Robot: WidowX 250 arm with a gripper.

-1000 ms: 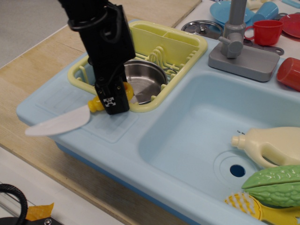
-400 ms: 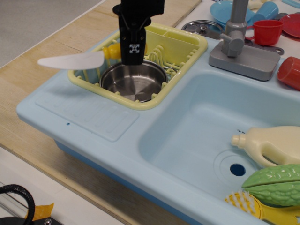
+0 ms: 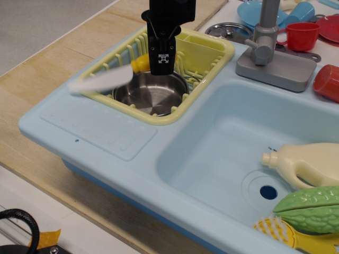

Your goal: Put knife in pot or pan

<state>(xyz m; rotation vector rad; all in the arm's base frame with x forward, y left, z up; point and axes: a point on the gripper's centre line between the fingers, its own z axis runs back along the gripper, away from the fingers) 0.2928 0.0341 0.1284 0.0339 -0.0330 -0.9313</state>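
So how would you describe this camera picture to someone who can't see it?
A black robot hand holds a toy knife by its yellow handle above a steel pot, the white blade sticking out to the left. The pot sits in a yellow dish rack beside a light blue toy sink.

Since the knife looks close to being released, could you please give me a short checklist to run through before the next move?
1. Black gripper has the yellow handle of the white-bladed toy plastic knife in its jaws: ok.
2. Handle end over the round shiny stainless-steel pot: ok.
3. Whole knife over the pot: not ok; the blade sticks out left, past the rim of the yellow plastic dish rack.
4. Pot interior free of other items: ok.
5. Blade clear of the rack rim: cannot tell; the blade is blurred.
6. Pot sitting flat in the rack: ok, as far as visible.
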